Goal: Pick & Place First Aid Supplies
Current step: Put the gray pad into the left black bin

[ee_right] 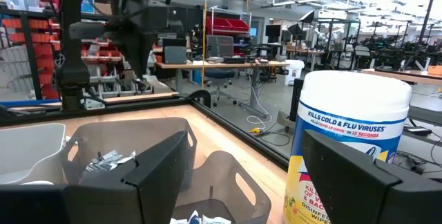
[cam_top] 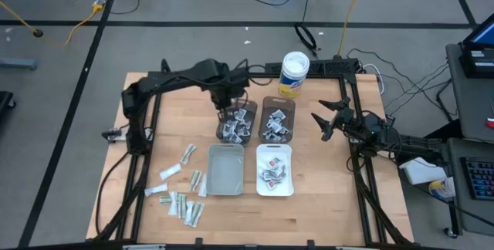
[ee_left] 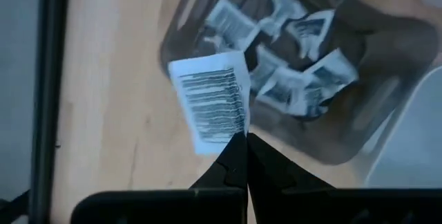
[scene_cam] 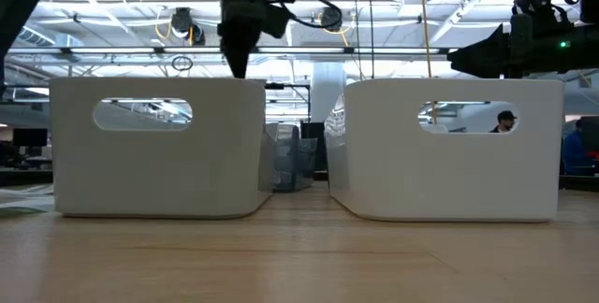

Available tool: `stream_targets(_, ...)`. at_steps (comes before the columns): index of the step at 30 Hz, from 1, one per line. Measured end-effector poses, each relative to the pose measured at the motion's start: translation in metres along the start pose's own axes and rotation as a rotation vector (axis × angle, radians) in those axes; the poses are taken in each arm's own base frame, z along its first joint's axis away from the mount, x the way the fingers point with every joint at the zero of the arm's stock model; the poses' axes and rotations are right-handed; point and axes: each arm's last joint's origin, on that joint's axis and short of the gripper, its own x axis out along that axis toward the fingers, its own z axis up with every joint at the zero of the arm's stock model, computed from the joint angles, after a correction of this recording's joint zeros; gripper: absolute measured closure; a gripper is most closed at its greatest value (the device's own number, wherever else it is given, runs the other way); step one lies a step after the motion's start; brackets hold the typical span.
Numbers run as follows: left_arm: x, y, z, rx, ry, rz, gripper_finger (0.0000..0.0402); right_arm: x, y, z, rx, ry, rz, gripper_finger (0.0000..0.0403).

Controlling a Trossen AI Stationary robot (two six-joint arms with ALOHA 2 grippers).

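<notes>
My left gripper hangs over the far-left rim of the left dark bin, pointing down and shut on a white packet with black bar lines. That bin holds several first aid packets, and so does the dark bin beside it. More packets and pale strips lie flat on the table at the near left. The white bin holds a few packets. My right gripper waits open at the table's right, level, facing the white tub. My left gripper pinches the barcoded packet at one lower corner between its two fingertips, which come from above and point down. The packet hangs below the fingers, tilted and lifted clear, over the table and the dark bin's rim.
A grey bin stands in front of the left dark bin. The white tub with a yellow label stands at the far edge. In the low view the two near bins block the sight. Bare wood lies at the near right.
</notes>
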Motion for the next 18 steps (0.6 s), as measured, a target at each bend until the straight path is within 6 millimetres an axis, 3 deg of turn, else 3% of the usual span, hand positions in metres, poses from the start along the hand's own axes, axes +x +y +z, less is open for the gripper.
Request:
stream_targets(3, 0.008, -0.01, 0.01, 0.004, -0.008, -0.016, 0.0401, 0.0, 0.0, 0.0, 0.0, 0.0, 0.0, 0.0124)
stream_targets(15, 0.098, -0.044, 0.03, 0.069, 0.068, -0.039, 0.0401, 0.0, 0.0, 0.0, 0.0, 0.0, 0.0, 0.0124)
stream_targets(18, 0.111, -0.048, 0.032, 0.074, 0.053, -0.041, 0.0402, 0.0, 0.0, 0.0, 0.0, 0.0, 0.0, 0.0124)
